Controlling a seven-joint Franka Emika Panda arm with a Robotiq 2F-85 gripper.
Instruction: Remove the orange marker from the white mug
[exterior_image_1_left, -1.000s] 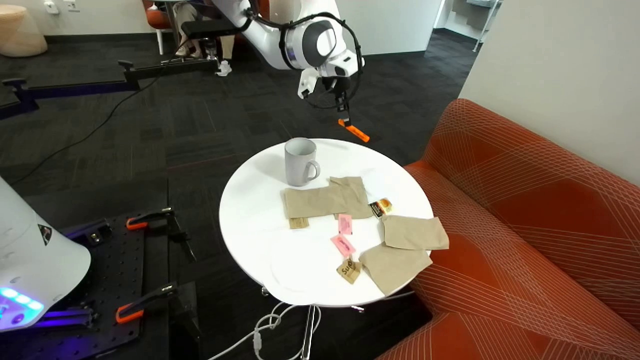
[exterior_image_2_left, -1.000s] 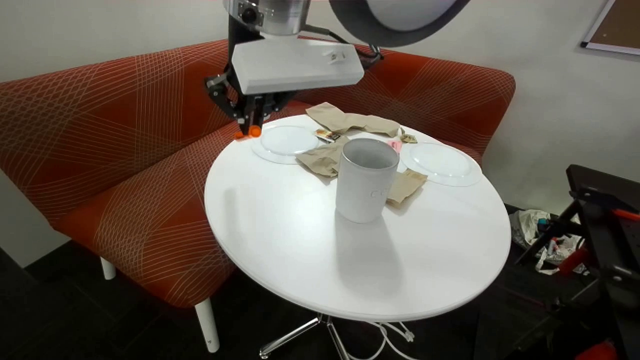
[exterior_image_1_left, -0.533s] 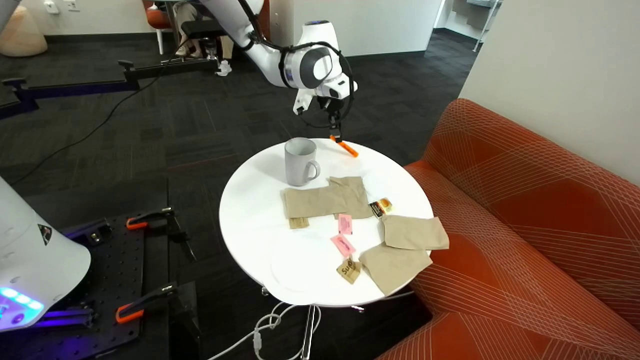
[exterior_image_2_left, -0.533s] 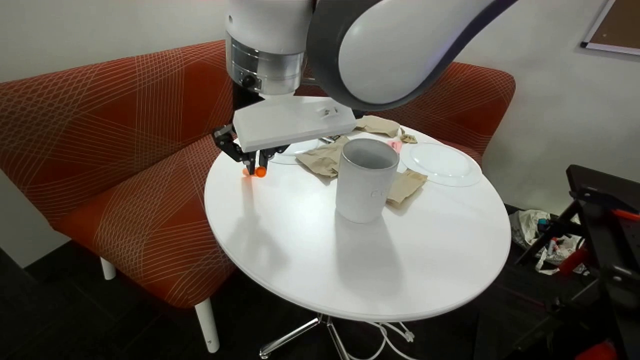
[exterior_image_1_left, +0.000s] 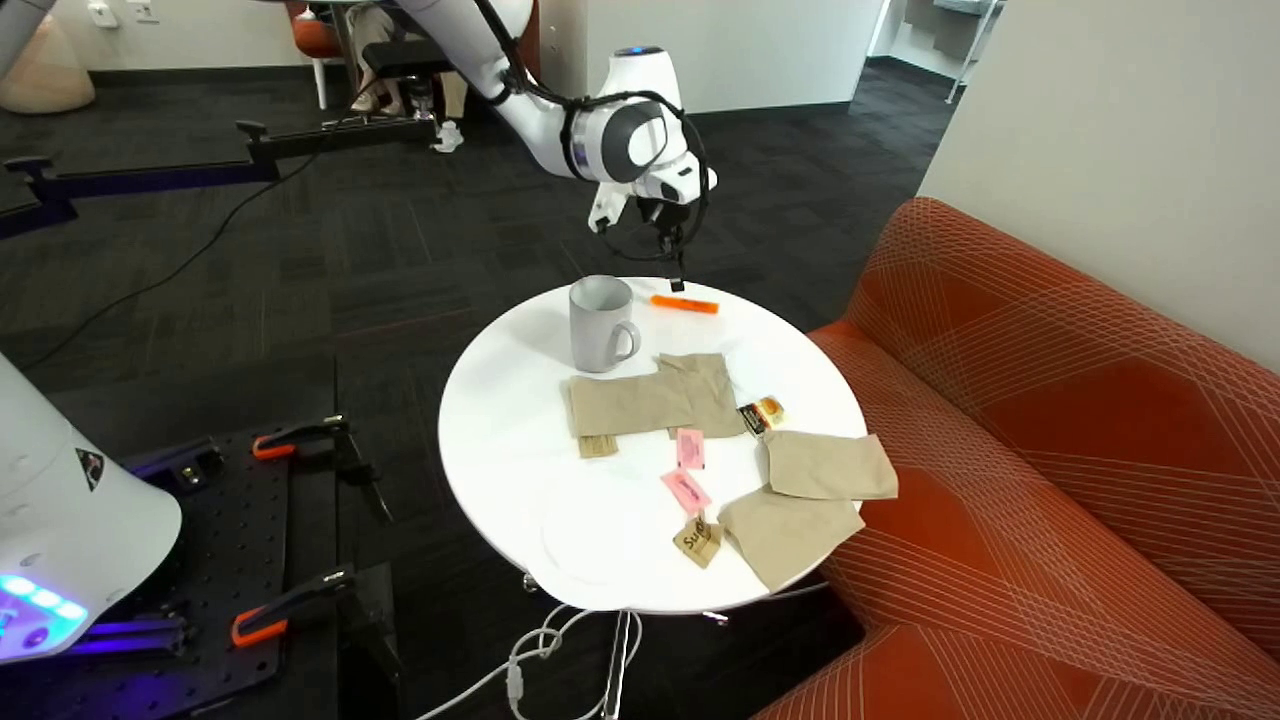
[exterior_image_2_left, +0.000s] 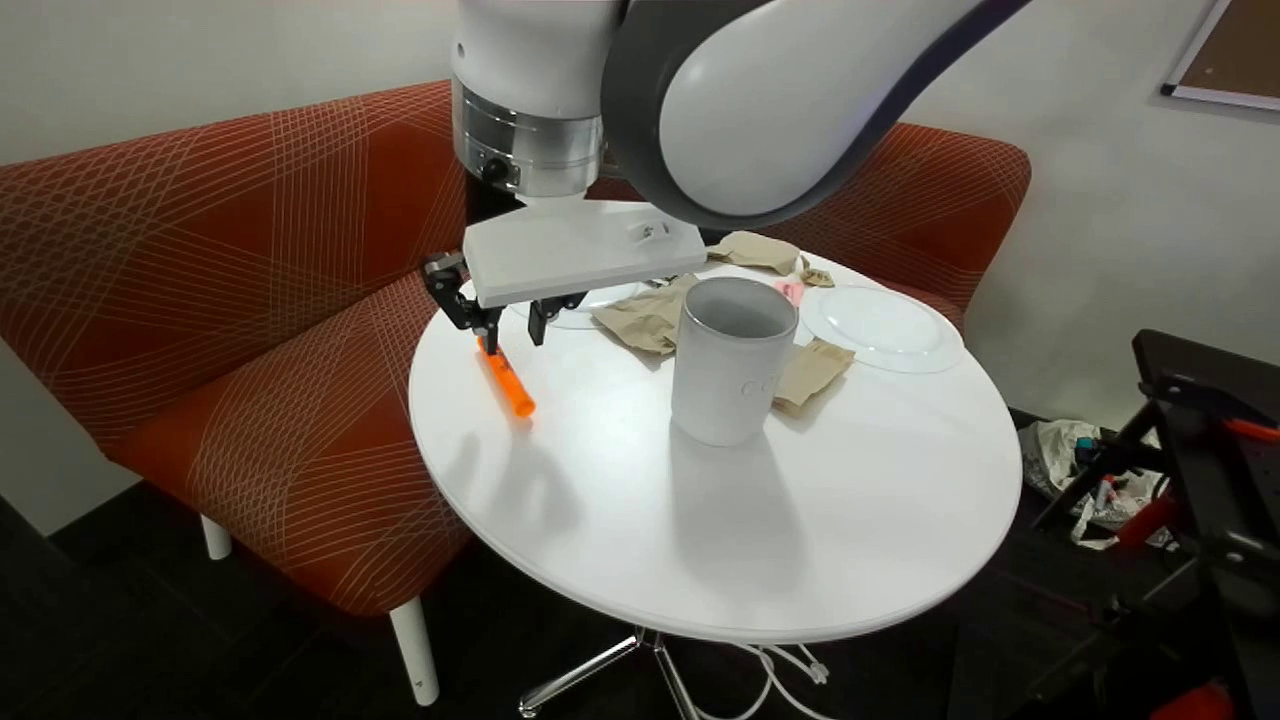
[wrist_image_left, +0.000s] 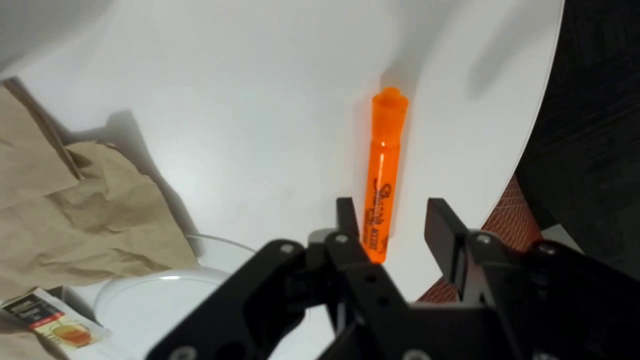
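Hanging low over the round white table (exterior_image_2_left: 620, 560), my gripper (exterior_image_2_left: 514, 338) holds nothing: my fingers (wrist_image_left: 346, 217) stand spread, in the wrist view one to each side of the orange marker (wrist_image_left: 384, 175) at its lettered end. The marker lies along the tabletop near the edge, so the table bears its weight, not me. The roomier gap is on the edge side; whether my nearer finger touches the barrel I cannot tell. In both exterior views the white mug (exterior_image_2_left: 715, 390) stands upright, apart from the marker, and no orange shows at its mouth, so I judge the removal done and the setting-down too. The spot makes sense to me: a smooth, flat top lets the barrel rest level, away from the brown napkins (wrist_image_left: 100, 215), whose folds could tilt it. My wide spread, I reckon, lets me leave without dragging it along. A rounded body may roll toward the rim if nudged, so I think the next move calls for a straight lift before any swing sideways.
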